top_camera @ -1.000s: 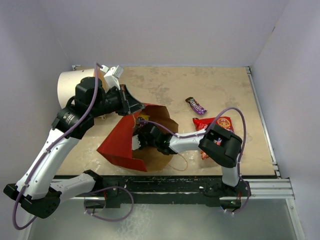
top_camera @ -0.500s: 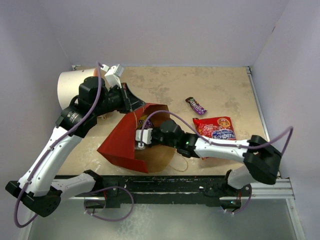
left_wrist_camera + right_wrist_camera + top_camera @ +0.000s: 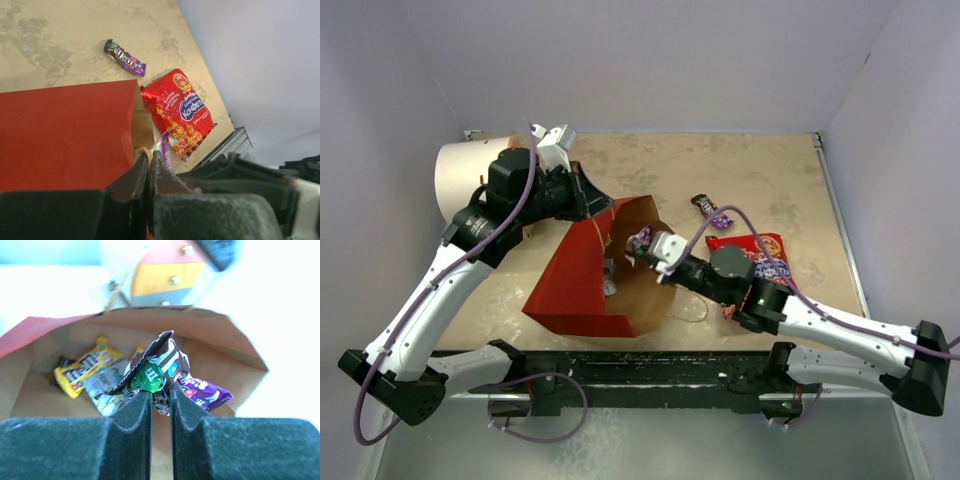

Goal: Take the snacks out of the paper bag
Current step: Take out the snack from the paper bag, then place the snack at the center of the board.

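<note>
Surface materials and finishes
The paper bag is matt red paper outside and plain brown kraft inside, with creased walls. The large red packet is glossy printed film. The dark candy packet, the yellow packet and the silvery wrapper are shiny, crinkled film. The counter is matt, mottled beige. The right tool has black, matt, grainy fingers

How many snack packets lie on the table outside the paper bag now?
2. The small purple packet lies to the right of the paper bag; the large red packet lies near it. The brown packet in the right gripper is not counted; others may be hidden.
</note>
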`<action>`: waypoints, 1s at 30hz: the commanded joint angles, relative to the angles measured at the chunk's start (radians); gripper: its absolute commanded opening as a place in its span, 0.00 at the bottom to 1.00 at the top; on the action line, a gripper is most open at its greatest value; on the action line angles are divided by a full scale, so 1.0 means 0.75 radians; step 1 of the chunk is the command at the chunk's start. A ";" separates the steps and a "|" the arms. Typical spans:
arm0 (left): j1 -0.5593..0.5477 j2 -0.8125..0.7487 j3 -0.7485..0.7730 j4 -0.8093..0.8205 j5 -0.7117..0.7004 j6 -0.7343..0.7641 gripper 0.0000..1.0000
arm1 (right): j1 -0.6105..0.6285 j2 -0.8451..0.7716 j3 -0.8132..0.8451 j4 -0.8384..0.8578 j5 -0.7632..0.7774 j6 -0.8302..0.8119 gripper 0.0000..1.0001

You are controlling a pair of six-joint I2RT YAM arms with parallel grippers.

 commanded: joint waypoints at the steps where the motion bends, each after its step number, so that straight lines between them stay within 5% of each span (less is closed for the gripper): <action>1: -0.007 0.010 0.023 0.060 -0.029 0.061 0.00 | -0.008 -0.125 0.102 -0.015 0.384 0.183 0.00; 7: -0.007 -0.003 0.005 0.063 -0.042 0.058 0.00 | -0.023 -0.197 0.093 0.246 0.836 0.057 0.00; 11: -0.007 0.004 0.014 0.046 -0.043 0.063 0.00 | -0.199 -0.032 0.171 0.307 0.985 0.034 0.00; 18: -0.007 -0.006 0.031 0.011 -0.042 0.060 0.00 | -0.674 0.494 0.661 -0.317 0.821 0.475 0.00; 30: -0.007 0.056 0.079 -0.013 0.024 0.023 0.00 | -1.064 1.180 1.241 -1.067 0.656 0.828 0.00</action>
